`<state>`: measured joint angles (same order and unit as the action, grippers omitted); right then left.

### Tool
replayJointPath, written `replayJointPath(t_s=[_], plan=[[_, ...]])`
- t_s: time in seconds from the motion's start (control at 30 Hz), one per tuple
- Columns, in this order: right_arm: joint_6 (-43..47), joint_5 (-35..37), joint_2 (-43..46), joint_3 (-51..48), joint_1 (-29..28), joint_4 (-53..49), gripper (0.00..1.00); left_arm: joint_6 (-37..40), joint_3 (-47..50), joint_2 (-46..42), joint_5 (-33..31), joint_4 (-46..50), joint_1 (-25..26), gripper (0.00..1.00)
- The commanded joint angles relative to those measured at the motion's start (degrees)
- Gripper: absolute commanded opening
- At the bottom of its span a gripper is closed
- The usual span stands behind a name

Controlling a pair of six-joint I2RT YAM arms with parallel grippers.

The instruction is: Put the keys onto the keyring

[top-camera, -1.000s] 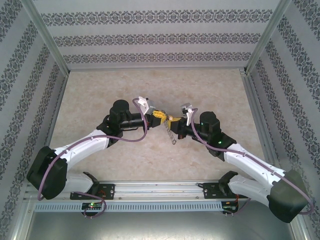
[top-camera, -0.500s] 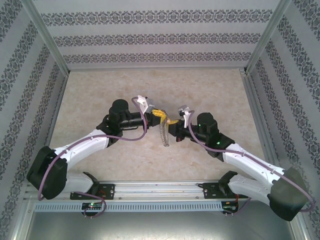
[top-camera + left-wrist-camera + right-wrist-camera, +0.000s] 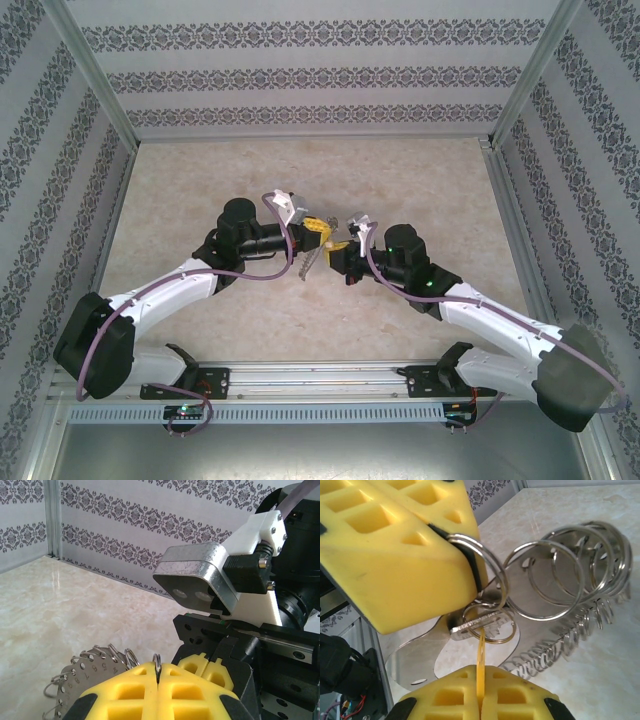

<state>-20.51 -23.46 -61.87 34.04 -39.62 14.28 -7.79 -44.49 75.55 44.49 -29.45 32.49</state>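
My left gripper (image 3: 320,229) (image 3: 157,679) is shut on one thin steel split ring (image 3: 157,662) (image 3: 487,562) of the keyring, a grey metal plate (image 3: 75,692) (image 3: 540,587) carrying a row of several rings, which hangs over the table (image 3: 308,260). My right gripper (image 3: 340,244) (image 3: 480,680) faces it, almost touching, shut on the yellow-orange head of a key (image 3: 480,652). The key's dull metal shaft (image 3: 482,621) lies crosswise against the held ring, with a small ring (image 3: 495,637) around it. The right gripper's yellow fingers (image 3: 207,666) sit slightly nearer the arm bases than the left ones.
The marble tabletop (image 3: 300,170) stretches away from both arms. Patterned walls (image 3: 320,75) and aluminium posts (image 3: 100,85) close in the back and sides. A metal rail (image 3: 320,380) holds the arm bases at the near edge.
My right arm has moved left, bringing the key up against the left gripper. The hanging plate of rings has swung left and now sits under the left gripper.
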Motion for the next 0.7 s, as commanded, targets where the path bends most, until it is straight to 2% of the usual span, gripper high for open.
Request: replayJointPath(t_s=[0.0, 0.2, 0.33, 0.4, 0.67], plan=[[1.4, -0.2, 0.7, 2.1, -1.0, -0.6, 0.00, -1.3, -0.5, 0.1, 0.6, -7.2, -0.7, 0.00], [1.0, -2.6, -1.1, 4.5, -1.0, -0.8, 0.01, -3.7, 0.9, 0.9, 0.4, -11.0, -0.7, 0.00], [0.8, -1.5, 1.1, 2.5, -0.3, -2.3, 0.28, -4.9, 1.6, 1.2, 0.3, -13.5, -0.6, 0.00], [0.3, -1.4, 3.7, 0.8, 0.9, -3.2, 0.36, -5.7, 1.8, 1.6, 0.6, -14.8, -0.8, 0.00], [-4.4, -3.4, 19.2, -5.1, 9.9, -5.7, 0.43, -10.9, 2.4, 3.5, 3.7, -21.4, -1.7, 0.00]])
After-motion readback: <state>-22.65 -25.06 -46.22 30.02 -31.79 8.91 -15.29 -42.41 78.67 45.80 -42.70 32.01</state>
